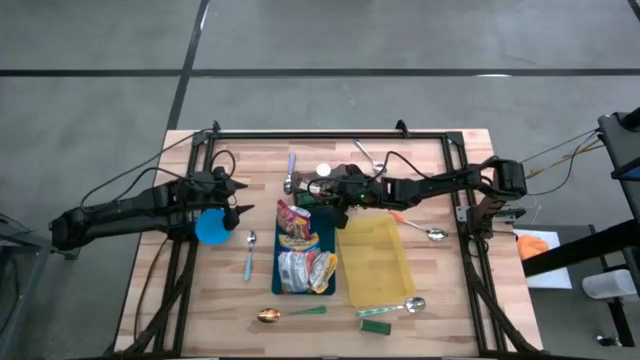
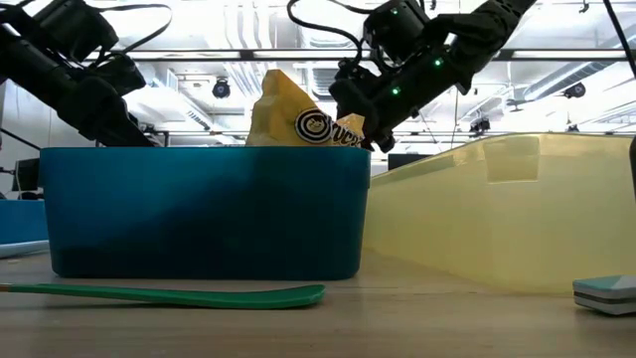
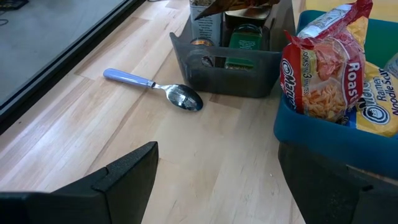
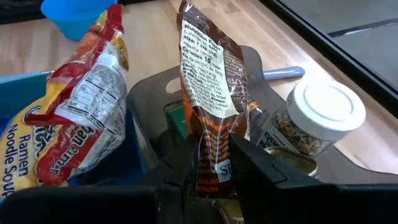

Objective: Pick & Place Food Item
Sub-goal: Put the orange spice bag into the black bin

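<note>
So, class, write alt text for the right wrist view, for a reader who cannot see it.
The right gripper pinches a brown snack packet upright above a dark grey caddy holding a white-lidded jar. A ramen noodle packet sits in a blue bin alongside, with a blue bowl beyond.

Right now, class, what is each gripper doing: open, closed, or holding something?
Left gripper: open, holding nothing, beside the blue bowl.
Right gripper: closed on a brown snack packet above the dark caddy.

L hand [image 1: 240,197] wide open – R hand [image 4: 214,163] clamped, arm outstretched.
</note>
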